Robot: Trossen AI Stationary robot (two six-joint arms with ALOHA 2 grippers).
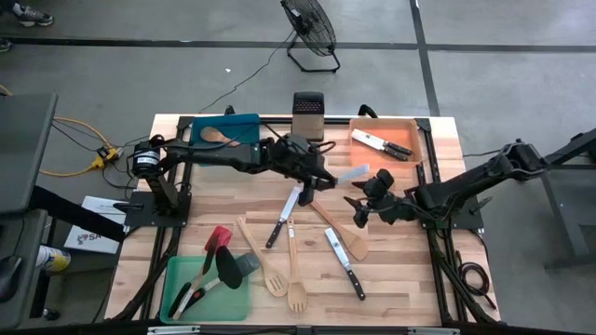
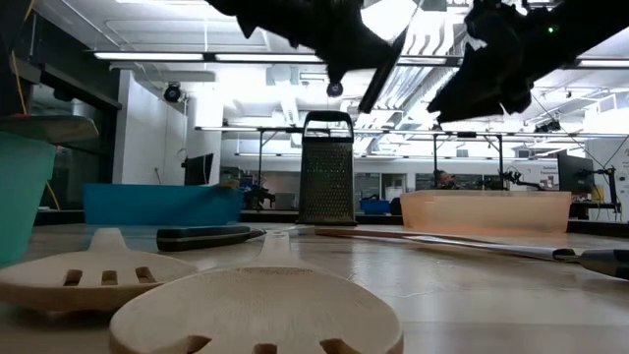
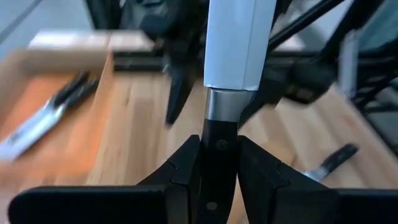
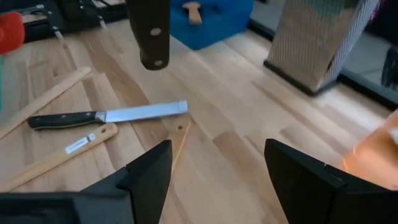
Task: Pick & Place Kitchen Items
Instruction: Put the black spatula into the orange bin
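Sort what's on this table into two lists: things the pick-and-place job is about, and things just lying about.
Job items:
- cleaver, held above the table in the left gripper
- knives on the table
- wooden slotted spoons
- red spatula
- right gripper, open, empty

Lying about:
- box grater
- blue tray, orange tray, green tray

In the left wrist view we lose the tip of the cleaver past the picture's edge, and the knives in the orange tray blur together. From bench level, both arms are cut off above, and the near wooden spatula runs off the picture's bottom.
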